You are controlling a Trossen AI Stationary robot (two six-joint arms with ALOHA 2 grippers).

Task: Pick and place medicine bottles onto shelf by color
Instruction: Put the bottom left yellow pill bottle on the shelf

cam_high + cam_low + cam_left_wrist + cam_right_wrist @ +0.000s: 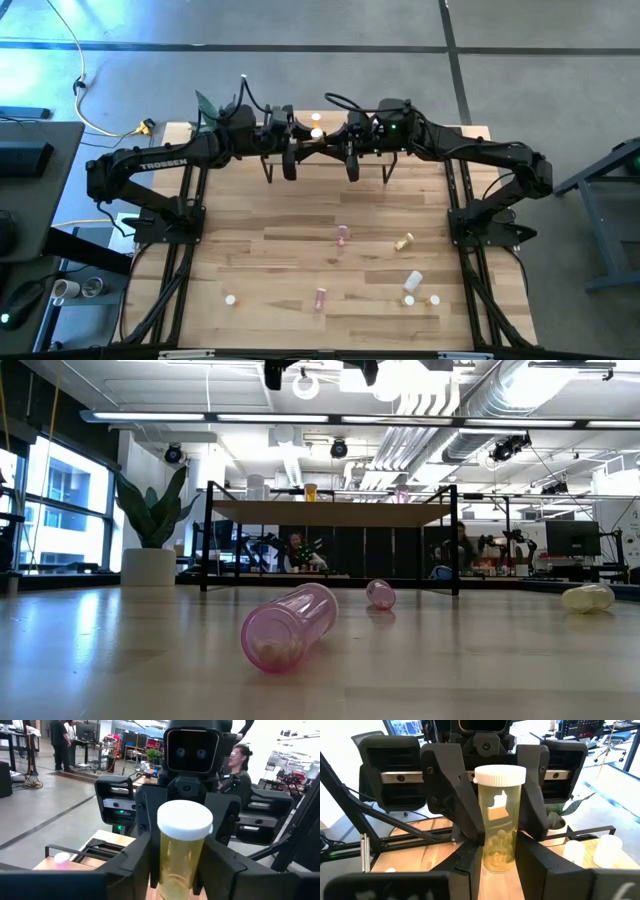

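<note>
Pincers of both dark arms meet above the low light-wood shelf on thin black legs [430, 140] at the far edge of the striped wooden counter [260, 270], and both clamp one upright yellow medicine bottle with a white cap [183, 847] between them. From the left wrist view, the left pincer [175, 862] presses its two dark fingers [132, 862] against the bottle's sides, with the other arm's fingers closing on it from the opposite side. From the right wrist view, the same yellow bottle [499, 820] stands between the right pincer [499, 860] fingers, narrow and tight on the lower part of it, while the left arm's fingers flank it higher up. In the high view the two pincers face each other over the shelf's middle, the left pincer [290, 150] beside the right pincer [352, 150]. Other small bottles stand on the shelf, among them a white-capped pink one [62, 860] and white ones [607, 851]. On the open counter, well apart from the shelf, lie a clear pink bottle on its side [290, 625], a second pink bottle [380, 593] nearer the shelf, and a pale yellow bottle [588, 597] toward the right edge; more small bottles sit scattered near the counter's front [412, 281].
</note>
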